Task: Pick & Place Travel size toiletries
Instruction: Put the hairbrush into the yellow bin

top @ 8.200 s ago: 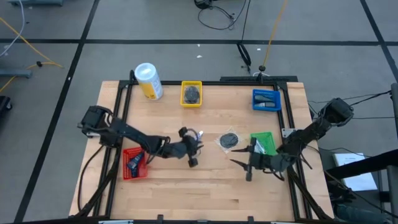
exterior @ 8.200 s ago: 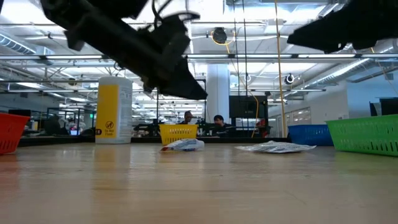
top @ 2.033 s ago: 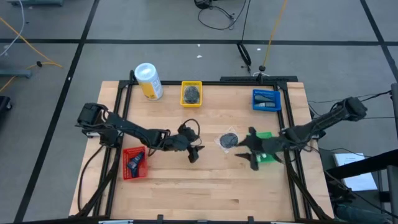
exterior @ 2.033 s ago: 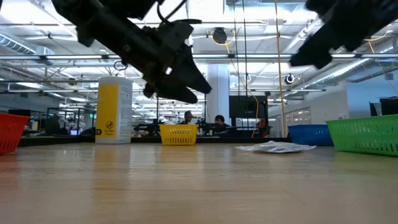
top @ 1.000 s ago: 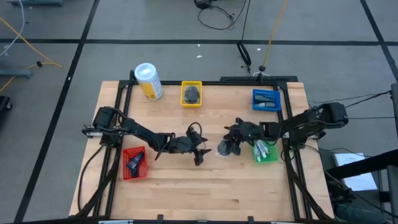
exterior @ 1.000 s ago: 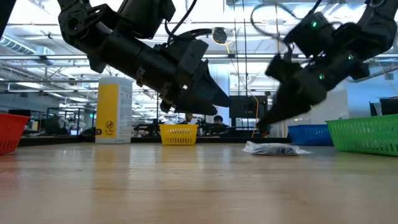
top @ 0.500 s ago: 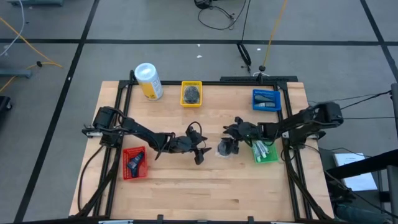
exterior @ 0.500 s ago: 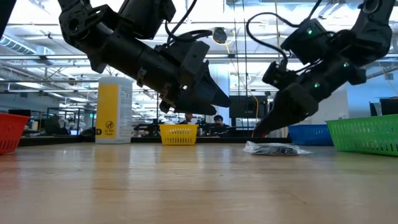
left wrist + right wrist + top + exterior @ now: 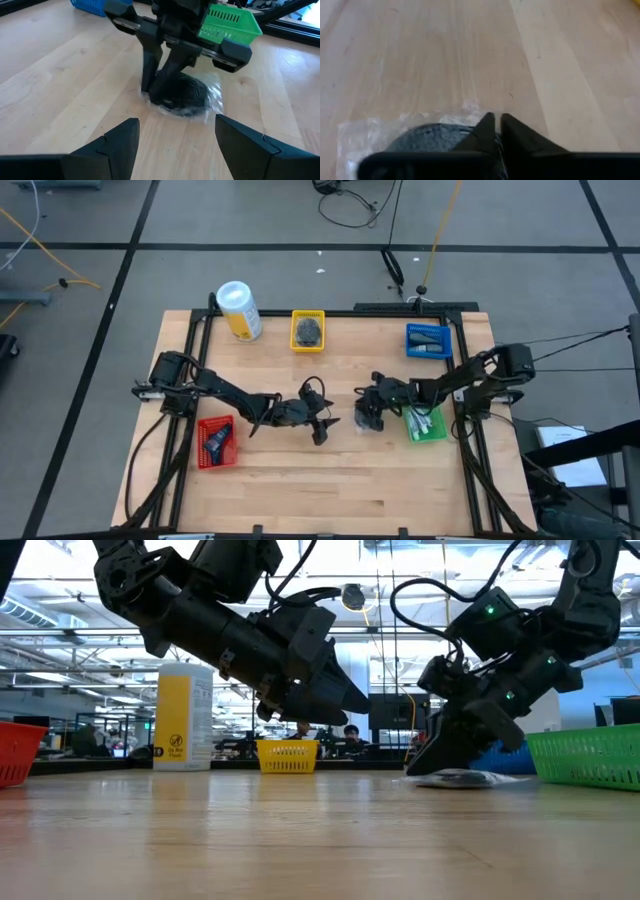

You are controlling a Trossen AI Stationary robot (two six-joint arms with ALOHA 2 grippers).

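Observation:
A dark round disc in a clear wrapper (image 9: 368,423) lies flat on the wooden table near its middle; it also shows as the wrapped disc (image 9: 182,95) in the left wrist view. My right gripper (image 9: 362,418) comes in from the table's right, and its fingertips (image 9: 494,120) are closed together on the pack. My left gripper (image 9: 175,140) hangs open just left of the pack, above the table, with nothing between its fingers. White tubes lie in a green tray (image 9: 427,423). My right gripper has its two fingers (image 9: 148,70) brought together on the pack's edge (image 9: 151,94), on the side facing my left arm. They slant down from the table's right. The clear wrapper (image 9: 375,135) and the disc lie flat on the table.
A red tray (image 9: 215,442) stands near the left arm, a yellow tray (image 9: 308,330) with a dark disc at the far middle, a blue tray (image 9: 428,340) at the far right. A yellow canister with a white lid (image 9: 239,310) stands at the far left.
My right gripper has sunk from above the wrapped disc until its fingertips reach the pack at the table's surface. The arm has tipped further down. My left gripper has opened.

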